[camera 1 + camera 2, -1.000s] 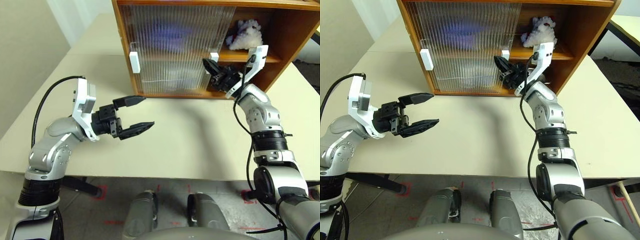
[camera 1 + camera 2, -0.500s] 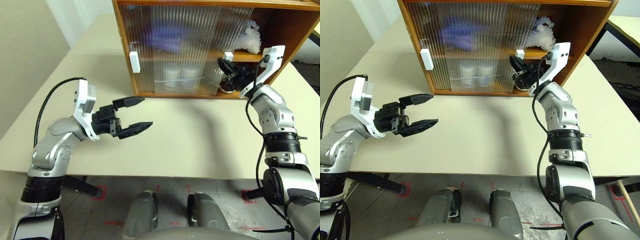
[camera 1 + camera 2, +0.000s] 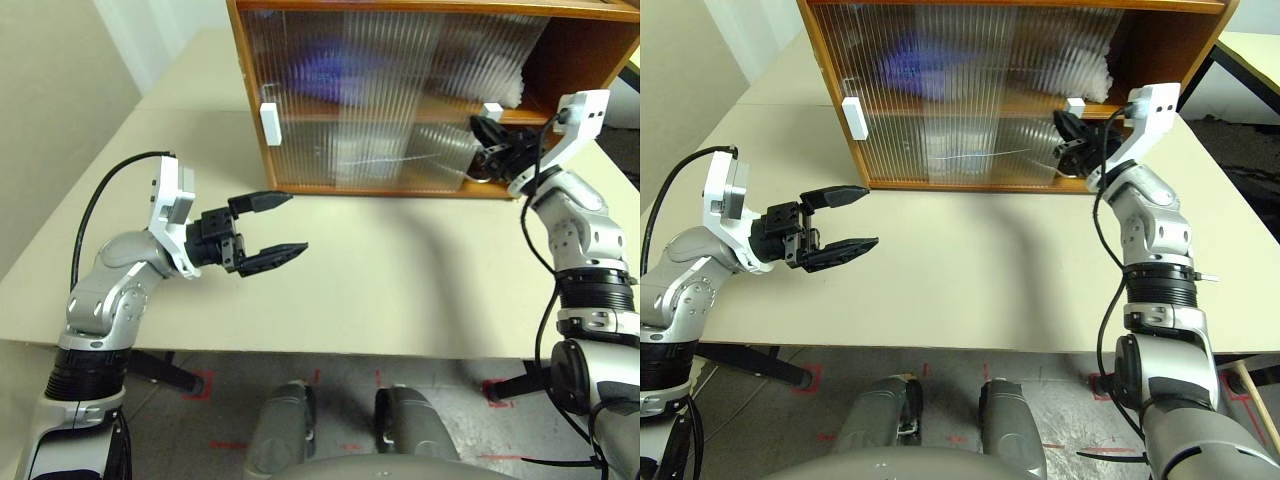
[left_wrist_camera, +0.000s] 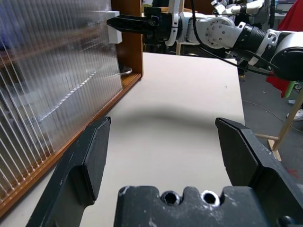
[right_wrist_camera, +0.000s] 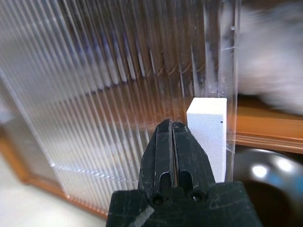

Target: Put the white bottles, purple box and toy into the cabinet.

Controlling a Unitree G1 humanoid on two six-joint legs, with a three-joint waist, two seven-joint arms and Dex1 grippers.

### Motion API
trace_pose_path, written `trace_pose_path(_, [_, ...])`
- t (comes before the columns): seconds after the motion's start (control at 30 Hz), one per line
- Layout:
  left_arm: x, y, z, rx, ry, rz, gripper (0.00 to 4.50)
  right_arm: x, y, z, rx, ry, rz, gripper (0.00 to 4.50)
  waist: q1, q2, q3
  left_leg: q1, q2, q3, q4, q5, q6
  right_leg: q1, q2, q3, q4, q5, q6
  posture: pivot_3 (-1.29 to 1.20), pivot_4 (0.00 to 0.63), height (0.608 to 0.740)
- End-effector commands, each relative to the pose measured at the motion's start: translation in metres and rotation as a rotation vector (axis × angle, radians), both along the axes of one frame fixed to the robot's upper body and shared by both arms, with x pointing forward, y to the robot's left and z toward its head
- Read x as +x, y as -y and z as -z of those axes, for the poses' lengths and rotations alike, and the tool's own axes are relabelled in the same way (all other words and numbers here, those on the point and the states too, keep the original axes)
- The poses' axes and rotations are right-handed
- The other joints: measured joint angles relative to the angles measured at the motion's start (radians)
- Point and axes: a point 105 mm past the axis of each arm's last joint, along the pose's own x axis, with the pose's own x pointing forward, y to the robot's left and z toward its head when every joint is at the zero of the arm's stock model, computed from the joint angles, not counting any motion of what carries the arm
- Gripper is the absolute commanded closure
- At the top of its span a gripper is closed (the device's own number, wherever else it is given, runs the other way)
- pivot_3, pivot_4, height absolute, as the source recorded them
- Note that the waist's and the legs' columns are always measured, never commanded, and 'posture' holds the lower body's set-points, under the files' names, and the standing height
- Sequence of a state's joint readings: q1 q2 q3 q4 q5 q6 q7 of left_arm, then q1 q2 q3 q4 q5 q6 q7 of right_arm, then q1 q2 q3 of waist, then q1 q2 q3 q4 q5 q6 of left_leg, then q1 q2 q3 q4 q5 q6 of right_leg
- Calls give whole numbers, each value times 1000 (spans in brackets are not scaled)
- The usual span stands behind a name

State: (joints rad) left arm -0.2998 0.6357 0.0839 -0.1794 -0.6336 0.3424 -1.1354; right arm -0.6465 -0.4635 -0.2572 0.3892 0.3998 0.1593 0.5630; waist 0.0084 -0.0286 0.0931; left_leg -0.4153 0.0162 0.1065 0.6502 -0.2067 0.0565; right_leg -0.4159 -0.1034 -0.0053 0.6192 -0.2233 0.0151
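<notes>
While the left gripper (image 3: 277,231) hangs over the near left part of the beige table (image 3: 400,290), its two black fingers stand spread wide with nothing between them, pointing toward the right. Farther off on the right, the right gripper (image 3: 1062,137) has its fingers pressed together, the tips just beside the white handle (image 5: 207,127) of the right sliding door (image 3: 440,100); whether they touch it I cannot tell. At the far edge of the table stands the cabinet (image 3: 290,186), orange-brown, with both ribbed translucent doors drawn across most of its front and a narrow gap open at its right end. Behind the doors, the purple box (image 3: 330,72) shows as a blurred lavender patch on the upper shelf toward the left, and the toy (image 3: 1080,70) as a white blur on the same shelf at the right. Pale shapes on the lower level, likely the white bottles (image 3: 355,160), are too blurred to make out. A shiny steel bowl (image 5: 267,177) sits low inside the right end.
</notes>
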Motion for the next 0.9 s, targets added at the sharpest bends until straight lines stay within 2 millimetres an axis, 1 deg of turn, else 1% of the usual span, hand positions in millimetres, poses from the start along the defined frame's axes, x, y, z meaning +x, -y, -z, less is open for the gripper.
trace_pose_path(0.03, [0, 6, 0, 8, -6, 22, 0, -2, 24, -3, 4, 13, 94, 4459, -4, 0, 0, 0, 0, 0, 0, 0, 0, 0, 0, 0, 0, 0, 0, 33, 27, 740])
trace_pose_path(0.23, [0, 7, -2, 10, -5, 30, 0, -1, 36, -4, -14, 8, 143, 4459, -21, 0, 0, 0, 0, 0, 0, 0, 1, 1, 1, 0, 0, 0, 1, 32, 24, 740])
trace_pose_path(0.43, [-1, 8, -3, 11, -5, 31, 0, 0, 47, -6, -45, -1, 194, 4459, -21, 0, 0, 0, 0, 0, 0, 1, 1, 1, 1, 0, 0, 2, 3, 42, 23, 740])
trace_pose_path(0.6, [-2, 7, -2, 10, -6, 29, 0, 1, 61, -7, -64, -16, 252, 4459, -21, 0, 0, 0, 0, 0, 2, 1, 1, 2, 1, 0, 0, 1, 3, 45, 24, 740])
trace_pose_path(0.7, [-4, 7, 0, 9, -12, 31, 0, 0, 71, -4, -71, -35, 283, 4459, -20, 0, 0, 0, 0, 0, 2, 1, 2, 2, 1, 0, 0, 0, 4, 48, 30, 740])
trace_pose_path(0.9, [-6, 5, 4, 11, -28, 37, 0, -1, 83, -2, -86, -50, 339, 4459, -21, 0, 0, 1, 0, 0, 2, 1, 2, 3, 1, 1, 0, -1, 2, 46, 32, 740])
